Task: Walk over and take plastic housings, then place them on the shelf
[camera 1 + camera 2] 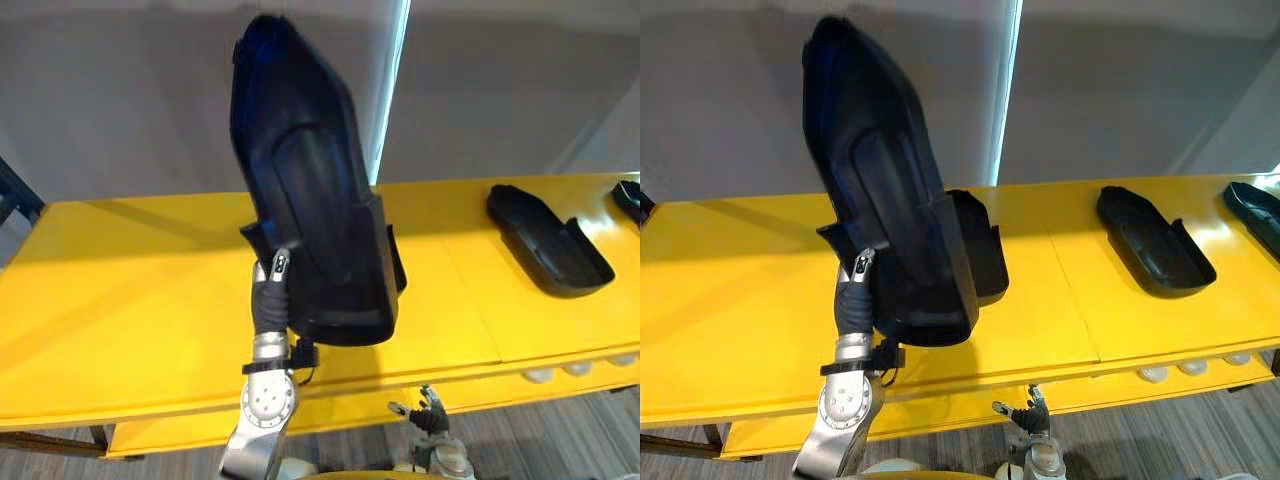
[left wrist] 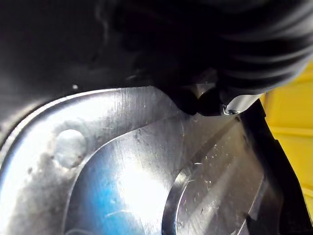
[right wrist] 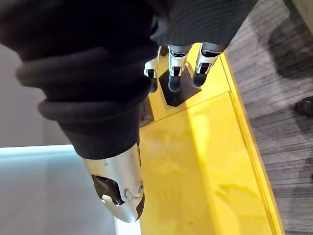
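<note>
A black housing (image 1: 310, 190) stands tilted in the air over the yellow shelf (image 1: 120, 320), pinched at its lower edge by the left hand (image 1: 271, 298), thumb on its front. A 2nd housing (image 1: 545, 240) lies flat on the shelf further right, a 3rd housing (image 1: 1255, 215) beyond it. The right hand (image 1: 430, 412) hangs low before the shelf, fingers loosely straight, holding nothing.

shelf (image 1: 120, 330) L half: open room | ctr: raised housing (image 1: 310, 200) in way | R: flat housing (image 1: 548, 240), 2nd housing (image 1: 1255, 215) at far edge
</note>
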Available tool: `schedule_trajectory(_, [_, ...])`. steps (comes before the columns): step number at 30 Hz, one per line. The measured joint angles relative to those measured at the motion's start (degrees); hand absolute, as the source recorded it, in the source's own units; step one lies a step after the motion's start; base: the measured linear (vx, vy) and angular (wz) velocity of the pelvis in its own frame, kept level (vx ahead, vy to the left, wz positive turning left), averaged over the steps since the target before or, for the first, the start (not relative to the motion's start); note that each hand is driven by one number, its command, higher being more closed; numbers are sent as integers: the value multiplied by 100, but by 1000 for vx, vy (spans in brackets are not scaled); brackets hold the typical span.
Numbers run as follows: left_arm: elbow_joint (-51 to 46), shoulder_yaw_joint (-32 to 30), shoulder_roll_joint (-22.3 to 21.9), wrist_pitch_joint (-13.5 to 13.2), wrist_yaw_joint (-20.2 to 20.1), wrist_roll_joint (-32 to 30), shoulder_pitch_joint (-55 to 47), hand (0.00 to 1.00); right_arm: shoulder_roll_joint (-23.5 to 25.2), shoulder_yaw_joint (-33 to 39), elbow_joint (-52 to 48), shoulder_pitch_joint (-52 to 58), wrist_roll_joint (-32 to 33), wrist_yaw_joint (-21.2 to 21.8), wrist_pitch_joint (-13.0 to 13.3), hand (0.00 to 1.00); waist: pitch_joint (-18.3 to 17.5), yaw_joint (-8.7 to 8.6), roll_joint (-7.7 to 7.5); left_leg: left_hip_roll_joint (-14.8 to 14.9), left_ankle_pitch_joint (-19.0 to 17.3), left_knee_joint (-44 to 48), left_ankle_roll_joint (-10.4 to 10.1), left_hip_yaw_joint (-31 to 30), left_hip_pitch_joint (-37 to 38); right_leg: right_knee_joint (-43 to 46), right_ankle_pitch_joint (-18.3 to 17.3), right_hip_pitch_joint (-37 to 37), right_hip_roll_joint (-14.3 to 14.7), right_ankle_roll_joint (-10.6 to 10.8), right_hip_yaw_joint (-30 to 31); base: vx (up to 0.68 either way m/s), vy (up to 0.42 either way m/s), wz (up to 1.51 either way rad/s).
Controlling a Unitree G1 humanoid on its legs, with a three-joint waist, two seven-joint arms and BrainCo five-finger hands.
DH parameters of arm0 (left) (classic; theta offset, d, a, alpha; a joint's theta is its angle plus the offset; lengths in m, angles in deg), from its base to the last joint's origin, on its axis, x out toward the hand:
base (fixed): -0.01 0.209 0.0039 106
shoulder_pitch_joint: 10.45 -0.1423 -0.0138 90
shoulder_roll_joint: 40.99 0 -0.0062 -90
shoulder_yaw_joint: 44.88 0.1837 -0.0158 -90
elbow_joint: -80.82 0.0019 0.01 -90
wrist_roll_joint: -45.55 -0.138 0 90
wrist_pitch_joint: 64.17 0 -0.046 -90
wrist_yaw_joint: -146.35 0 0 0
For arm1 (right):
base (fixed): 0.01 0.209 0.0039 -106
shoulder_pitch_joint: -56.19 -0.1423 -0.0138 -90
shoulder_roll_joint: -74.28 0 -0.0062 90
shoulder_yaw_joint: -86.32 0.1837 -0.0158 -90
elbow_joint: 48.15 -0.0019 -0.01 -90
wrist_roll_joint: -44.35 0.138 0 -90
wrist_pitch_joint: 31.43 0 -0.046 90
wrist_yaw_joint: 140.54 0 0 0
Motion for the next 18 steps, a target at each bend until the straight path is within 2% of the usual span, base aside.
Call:
schedule_trajectory(5, [9, -463, -96, 1, -44, 38, -196, 100, -102, 5, -2, 86, -1, -4, 5, 0, 29, 13, -27, 6, 3, 102, -15, -324, 24, -234, 7, 427, 34, -13, -491, 91, -103, 55])
schedule_trajectory(6, [9, -596, -101, 6, -47, 41, -225, 100, -112, 16, -2, 94, -1, -4, 9, 0, 71, 7, -50, 6, -14, 263, -122, -237, -106, -234, 7, 444, 10, -14, -622, 18, -30, 58])
schedule_trajectory(7, [7, -696, -106, 20, -47, 42, -222, 100, -119, 44, -3, 79, -1, -4, 12, 0, 112, 3, -76, 45, -60, 367, -367, -30, -188, -247, 11, 461, -29, -21, -670, -28, 25, 60])
schedule_trajectory(8, [5, -861, -96, 46, -47, 43, -205, 100, -84, 44, -19, 3, -2, -5, 25, 0, 235, -8, -88, 421, -380, 790, -359, 810, -429, -260, 53, 494, -26, -91, -749, -44, 45, 53])
schedule_trajectory(9, [7, -980, -107, 48, -46, 58, -207, 100, -97, 50, -1, -66, 0, -28, 10, 0, 333, -3, -30, 1053, -516, 1167, -201, 1597, -546, -167, 42, 491, -1, -103, -767, -43, 47, 40])
schedule_trajectory(10, [13, -1020, -112, 50, -45, 77, -238, 100, -115, 51, 8, -64, -2, -30, 4, 0, 349, 10, -33, 1361, -524, 1292, -202, 1807, -599, -122, 42, 464, -6, -103, -757, -17, 65, 13])
schedule_trajectory(11, [14, -1109, -113, 52, -49, 123, -291, 100, -127, 52, 1, -104, -4, -44, -3, 0, 350, -3, -36, 1927, -590, 1652, -290, 1924, -738, -48, 42, 417, -76, -103, -700, -23, 150, -15])
schedule_trajectory(12, [16, -1150, -101, 50, -66, 226, -332, 100, -141, 60, 6, -174, -5, -78, -5, 0, 370, -10, -73, 2358, -630, 1944, -358, 1800, -822, 53, 38, 353, -239, -92, -599, -32, 205, -21])
schedule_trajectory(13, [31, -1138, -99, 48, -64, 246, -353, 100, -153, 60, 26, -192, -6, -102, 1, 0, 362, -23, -109, 2502, -612, 1958, -387, 1681, -820, 97, 28, 296, -358, -55, -548, -54, 326, -25])
schedule_trajectory(14, [76, -1124, -89, 45, -65, 312, -353, 100, -183, 69, 65, -202, -7, -118, 2, 0, 334, -25, -159, 2648, -566, 1889, -430, 1457, -805, 142, -6, 237, -567, 125, -485, -39, 438, -11])
schedule_trajectory(15, [107, -1055, -117, 36, -68, 371, -349, 100, -230, 148, 153, -256, -7, -118, 1, 0, 301, -131, -155, 2806, -432, 1585, -482, 1137, -785, 189, -58, 158, -842, 491, -410, -29, 629, 13])
schedule_trajectory(16, [159, -927, -183, 35, -78, 444, -350, 100, -314, 253, 296, -268, -7, -123, -12, 0, 212, -246, 25, 2949, 113, 918, -367, 713, -674, 231, 22, 79, -1017, 830, -416, -4, 599, 19])
schedule_trajectory(17, [217, -893, -229, 26, -72, 459, -334, 100, -368, 294, 405, -291, -6, -126, -32, 0, 144, -288, 66, 2794, -88, 685, -1002, 519, -547, 217, 78, 13, -1119, 1011, -373, 15, 630, 27])
schedule_trajectory(18, [317, -892, -200, 26, -57, 464, -300, 100, -327, 293, 604, -358, -6, -121, -73, 0, 124, -374, 14, 2574, -331, 470, -1548, 467, -510, 132, 125, 16, -1256, 1091, -253, 11, 493, 19])
